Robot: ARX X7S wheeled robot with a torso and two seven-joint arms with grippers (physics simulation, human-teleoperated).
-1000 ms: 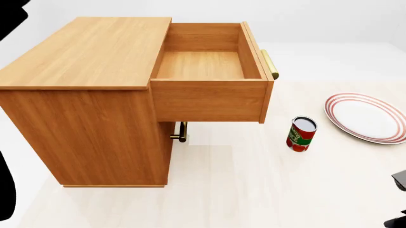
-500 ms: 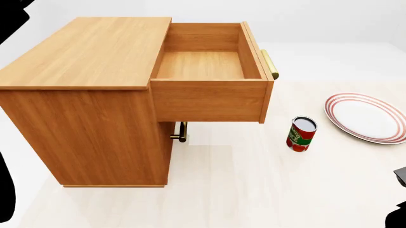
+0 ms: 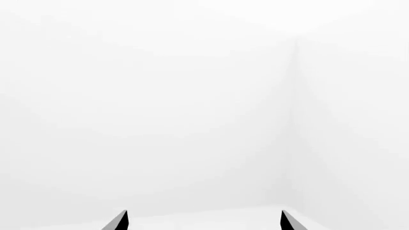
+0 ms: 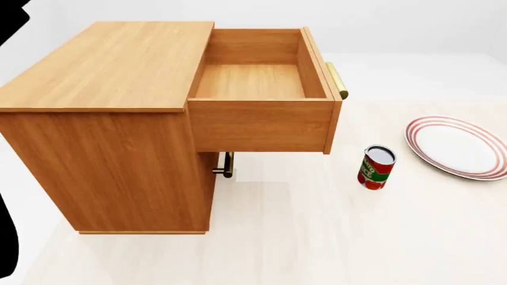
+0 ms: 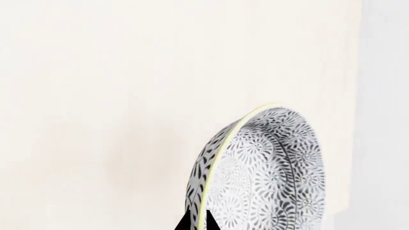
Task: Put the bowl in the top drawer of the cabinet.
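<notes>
Dark-grey-and-white speckle marks the bowl (image 5: 268, 172), seen only in the right wrist view, tilted on edge above the pale floor. The right gripper (image 5: 198, 223) shows as dark tips pinching the rim, one either side of it, so it appears clamped on the bowl. The head view shows neither the bowl nor that gripper.

The left gripper (image 3: 203, 221) has its two tips well apart with nothing between them, facing blank white wall.

In the head view the cabinet (image 4: 103, 119) stands with its top drawer (image 4: 257, 83) pulled out and nothing inside. The brass handle (image 4: 336, 80) faces the can (image 4: 376, 167) and the plate (image 4: 459, 147).

The risks look plain. A rim pinch on a deep ceramic bowl is a thin hold; it could swing or slip if the arm moves fast, and a drop onto hard floor is likely to break or roll it. Carried in low, the bowl could strike the drawer's front wall or handle, or clip the can on the way. Since the bowl sits outside the head view, the approach may be misjudged.

The floor (image 4: 317, 237) is smooth, cream, matte and flat. The room is bare white, with one wall corner visible in the left wrist view.
</notes>
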